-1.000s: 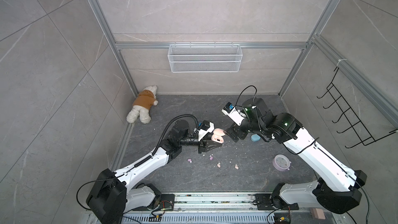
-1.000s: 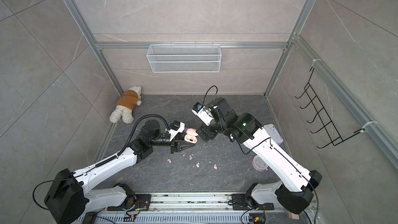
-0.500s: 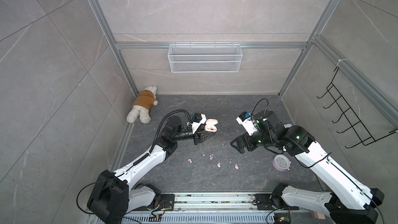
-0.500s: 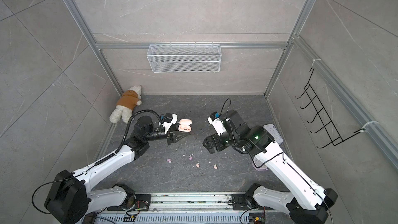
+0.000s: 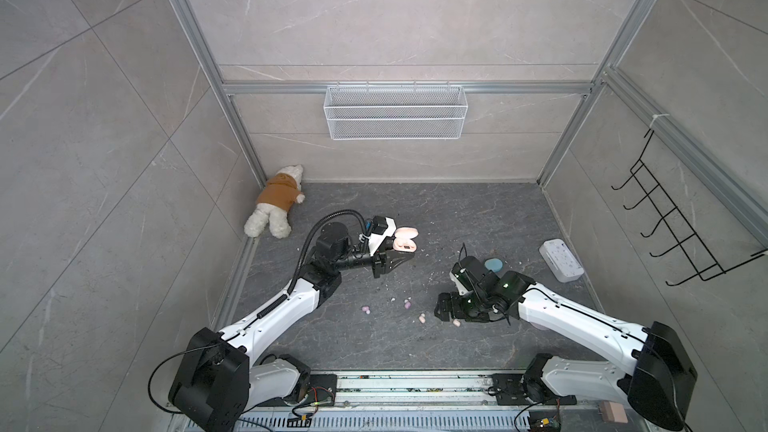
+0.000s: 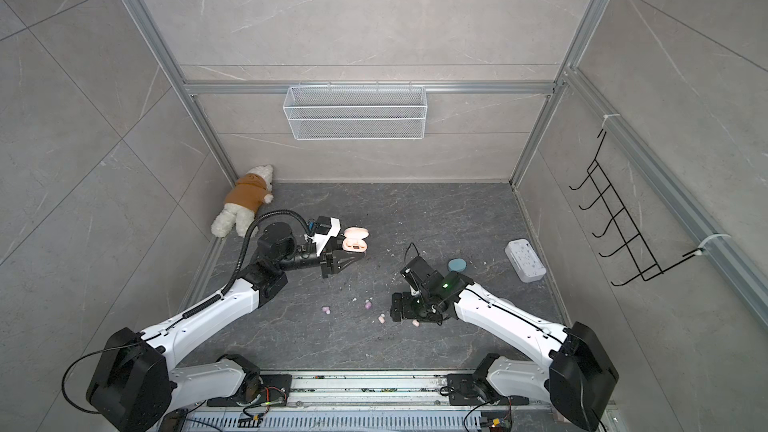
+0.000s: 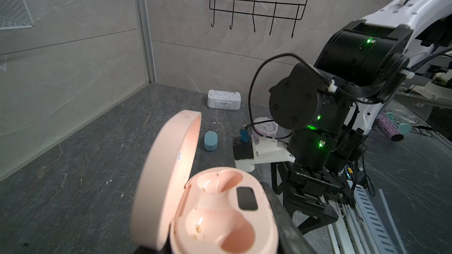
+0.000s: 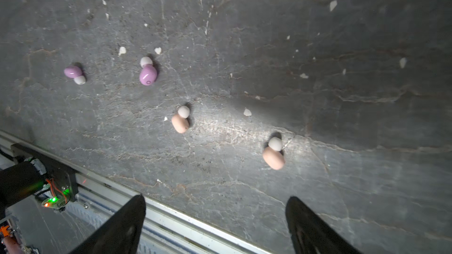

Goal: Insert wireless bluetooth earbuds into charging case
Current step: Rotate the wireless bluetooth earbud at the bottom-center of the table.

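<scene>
Left gripper (image 5: 405,249): clamped on the peach charging case (image 5: 405,238), a little left of centre in both top views.
Grip: in the left wrist view one dark finger (image 7: 281,218) lies against the side of the case base; its partner is hidden under the case.
Peach charging case: lid swung open and standing up beside the base, both wells facing up with a few specks in them.
Right gripper (image 8: 216,218): jaws spread wide with only table between them, pointing down, right of centre and low in both top views.
Peach earbuds (image 5: 422,318): two, lying on the table (image 5: 478,218); one is just beside the right gripper's black body, the other just left of it.
Lilac earbuds (image 5: 408,305): two, further left along the same loose row, below centre and well apart from the held case.
White crumbs (image 8: 247,112): scattered among the buds.
Rail (image 5: 415,384): runs along the lower edge of the table, just below the row of buds.
In the way: the raised lid screens the table behind it in the left wrist view; the right arm (image 7: 342,81) covers part of a lilac case (image 7: 265,124).
Blue case (image 5: 494,263): closed, just above the right wrist.
White box (image 5: 561,260): at the right edge of the table.
Plush bear (image 5: 277,201): upper left corner of the table.
Walls: wire basket (image 5: 395,112) at upper centre, hook rack (image 5: 673,226) at right.
</scene>
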